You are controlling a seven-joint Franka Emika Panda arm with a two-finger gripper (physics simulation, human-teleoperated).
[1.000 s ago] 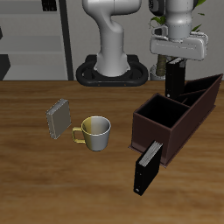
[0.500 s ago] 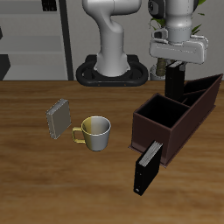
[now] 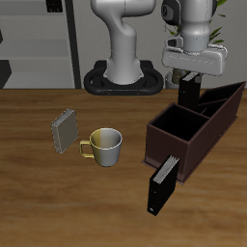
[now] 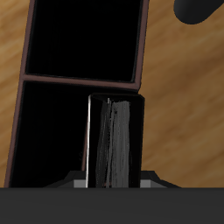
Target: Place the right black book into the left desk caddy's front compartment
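Note:
My gripper [image 3: 193, 77] is shut on a black book [image 3: 191, 93], which hangs upright above the left desk caddy [image 3: 218, 118], a long maroon-brown open box. In the wrist view the book [image 4: 118, 144] is seen edge-on between my fingers, hovering over a section just past the divider. The big square front compartment [image 4: 87, 39] lies beyond it with a dark inside and nothing in it, as the exterior view [image 3: 174, 125] also shows. A second black book [image 3: 162, 183] leans upright against the caddy's front end.
A metal mug [image 3: 104, 145] with a yellow handle stands on the wooden table [image 3: 58, 207], with a small grey book [image 3: 65, 131] upright beside it. The robot's base [image 3: 123, 81] and shelves are at the back.
The gripper with the black book has sunk slightly and shifted a little toward the front compartment. Everything on the table stays put.

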